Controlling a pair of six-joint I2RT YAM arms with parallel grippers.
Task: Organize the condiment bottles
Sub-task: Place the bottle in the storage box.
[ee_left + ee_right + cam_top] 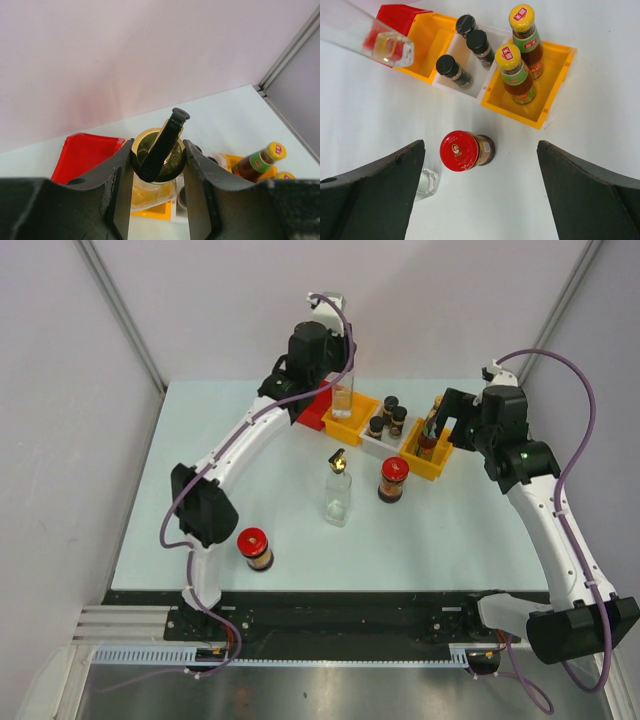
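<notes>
Clamping the left fingers (112, 185) on the gold spout collar of 1 clear glass bottle (150, 192), 1 finger pressed to each side, with the black spout poking up between them. Hanging beneath those fingers at an orange bin (365, 405); cannot tell whether touching its floor. Just beside the fingers, a red bin (82, 157). Beyond them on the other side, a white bin (477, 80) with 3 black-capped shakers (477, 42), then a second orange bin (552, 85) with 2 sauce bottles (517, 72) upright inside. Holding the right fingers (375, 195) wide apart, gripping nothing, above the worktop (600, 120). Between and below them, 1 red-lidded jar (462, 150) standing on the worktop, touching neither finger. Close by 1 of them and partly hidden behind it, the base of a second clear glass bottle (427, 182), upright and apart from the jar. Well away from both pairs of fingers, toward the near edge of the worktop, another red-lidded jar (256, 548), upright and alone.
</notes>
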